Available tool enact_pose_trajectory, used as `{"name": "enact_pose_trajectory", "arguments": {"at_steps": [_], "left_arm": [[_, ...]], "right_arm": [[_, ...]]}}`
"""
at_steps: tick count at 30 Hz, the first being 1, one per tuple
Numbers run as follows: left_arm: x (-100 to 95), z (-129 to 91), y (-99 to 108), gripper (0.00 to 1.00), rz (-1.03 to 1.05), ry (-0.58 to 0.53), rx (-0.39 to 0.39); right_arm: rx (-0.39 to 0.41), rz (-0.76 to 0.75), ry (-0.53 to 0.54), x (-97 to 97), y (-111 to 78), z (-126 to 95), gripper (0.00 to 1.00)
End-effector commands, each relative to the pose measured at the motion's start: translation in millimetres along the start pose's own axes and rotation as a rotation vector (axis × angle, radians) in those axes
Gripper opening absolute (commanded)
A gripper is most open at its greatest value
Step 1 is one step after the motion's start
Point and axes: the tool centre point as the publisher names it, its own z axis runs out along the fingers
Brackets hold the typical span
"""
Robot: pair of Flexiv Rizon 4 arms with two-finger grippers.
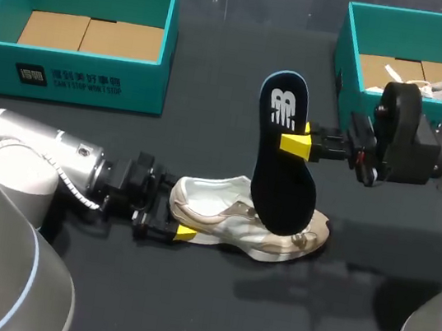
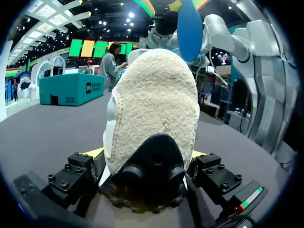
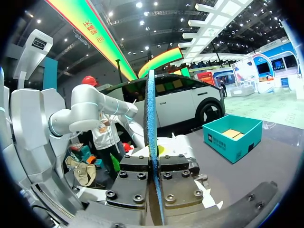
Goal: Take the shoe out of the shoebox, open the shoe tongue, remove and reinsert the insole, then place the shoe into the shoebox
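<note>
- Shoe (image 1: 246, 219): pale, resting on the table (image 1: 183, 310) between your arms, heel toward your left arm.
- Left gripper (image 1: 174, 208): closed on the shoe's heel, one finger on each side.
- Insole (image 1: 283, 166): dark, held steeply on end, its lower end in the air above the shoe, not inside it.
- Right gripper (image 1: 295, 143): pinched on the insole's upper half, one finger on each face.
- Risk: pushed down this steeply, the free lower end may buckle against the collar. With only its heel held, the shoe may pivot.
- Surface: dark, matt. The left shoebox (image 1: 69, 68) and right shoebox (image 1: 353, 35) stand at the far side, well apart from the shoe.
</note>
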Motion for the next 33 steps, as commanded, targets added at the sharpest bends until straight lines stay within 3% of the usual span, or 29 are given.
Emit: {"name": "enact_pose_trajectory", "arguments": {"at_steps": [1, 5, 18, 21, 33], "left_arm": [[2.9, -10, -1, 1.0, 0.005, -0.004, -0.097], [3.0, -21, 3, 1.0, 0.042, -0.004, -0.196], [6.2, -57, -6, 1.0, 0.018, -0.012, -0.342], [9.5, -63, -12, 1.0, 0.091, -0.029, -0.415], [9.5, -63, -12, 1.0, 0.091, -0.029, -0.415]], "right_arm": [[0.0, 0.0, -0.003, 1.0, -0.4, 1, 0.0], [0.0, 0.0, -0.003, 1.0, -0.4, 1, 0.0], [0.0, 0.0, -0.003, 1.0, -0.4, 1, 0.0], [0.0, 0.0, -0.003, 1.0, -0.4, 1, 0.0], [0.0, 0.0, -0.003, 1.0, -0.4, 1, 0.0]]}}
